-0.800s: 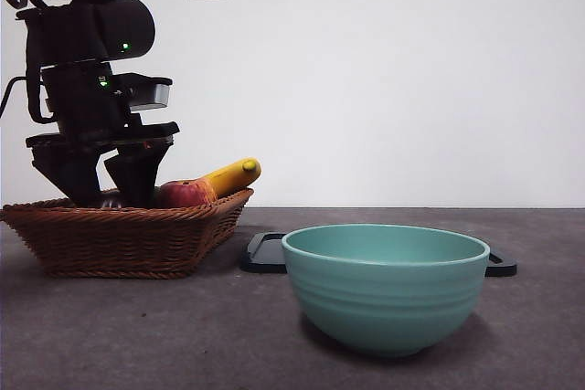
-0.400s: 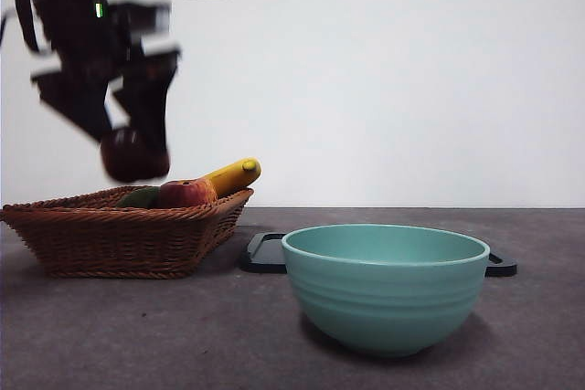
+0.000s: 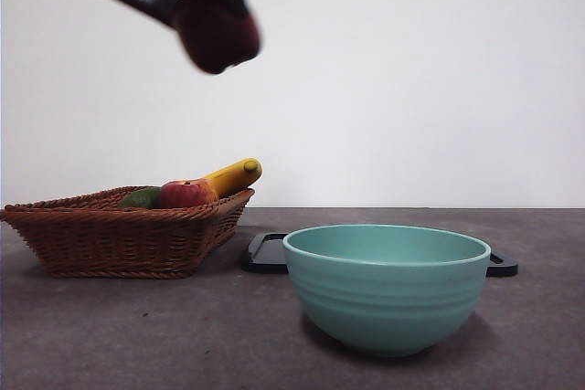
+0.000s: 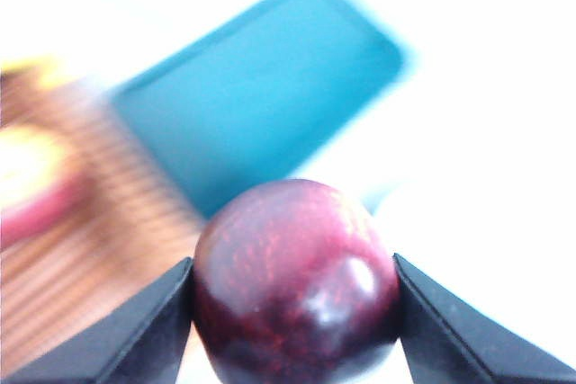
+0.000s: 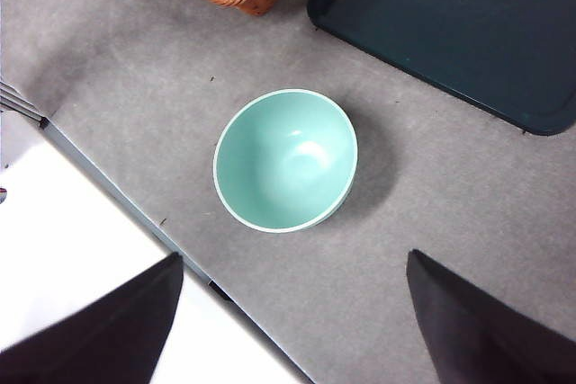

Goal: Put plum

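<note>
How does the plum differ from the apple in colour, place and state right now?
The plum is dark purple-maroon; the apple is brighter red. The plum hangs high in the air, clamped in the left claw; the apple lies in the wicker basket beside a banana. The plum looks motion-blurred in the front view; the apple is sharp. Both are round fruits.

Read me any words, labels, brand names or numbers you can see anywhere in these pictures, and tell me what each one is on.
None can be read.
The plum, clamped in the left gripper, shows only glossy skin, no sticker.
The green bowl, wicker basket and dark tray are plain.
The apple and banana show no label.
The left wrist view is blurred, so small print there would not show.
</note>
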Robot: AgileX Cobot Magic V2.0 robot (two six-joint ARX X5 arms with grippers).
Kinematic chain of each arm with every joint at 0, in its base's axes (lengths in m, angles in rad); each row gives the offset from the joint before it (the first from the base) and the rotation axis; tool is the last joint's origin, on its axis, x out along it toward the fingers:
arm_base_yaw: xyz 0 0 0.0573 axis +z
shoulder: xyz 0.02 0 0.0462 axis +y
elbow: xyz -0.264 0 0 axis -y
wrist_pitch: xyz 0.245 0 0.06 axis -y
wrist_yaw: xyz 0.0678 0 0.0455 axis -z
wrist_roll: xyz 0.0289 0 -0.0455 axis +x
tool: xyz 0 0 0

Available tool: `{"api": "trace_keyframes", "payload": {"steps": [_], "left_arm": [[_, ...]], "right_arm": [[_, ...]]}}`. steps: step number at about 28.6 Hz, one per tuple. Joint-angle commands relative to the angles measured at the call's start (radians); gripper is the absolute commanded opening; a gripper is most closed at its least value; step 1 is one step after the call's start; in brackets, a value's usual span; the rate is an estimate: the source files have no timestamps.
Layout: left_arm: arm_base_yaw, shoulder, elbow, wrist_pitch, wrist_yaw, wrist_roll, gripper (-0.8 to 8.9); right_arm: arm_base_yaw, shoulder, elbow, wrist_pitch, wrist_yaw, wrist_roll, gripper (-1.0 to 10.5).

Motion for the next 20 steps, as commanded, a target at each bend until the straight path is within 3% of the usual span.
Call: {"api": "trace_keyframes", "payload": {"steps": [1, 9, 20], "left_arm": [[-0.074, 0.026, 0.018, 0.004, 0.002, -0.008, 2.45], [-0.233, 0.115, 0.018, 0.032, 0.001, -0.008, 2.45], [-0.323, 0.356, 0.018, 0.094, -0.011, 0.012, 2.45]], "right_arm": [[0.004, 0.008, 0.018, 0.006, 0.003, 0.011, 4.0], [0.004, 0.009, 0.018, 0.007, 0.003, 0.010, 4.0], [0.004, 0.008, 0.018, 0.006, 0.003, 0.011, 4.0]]}}
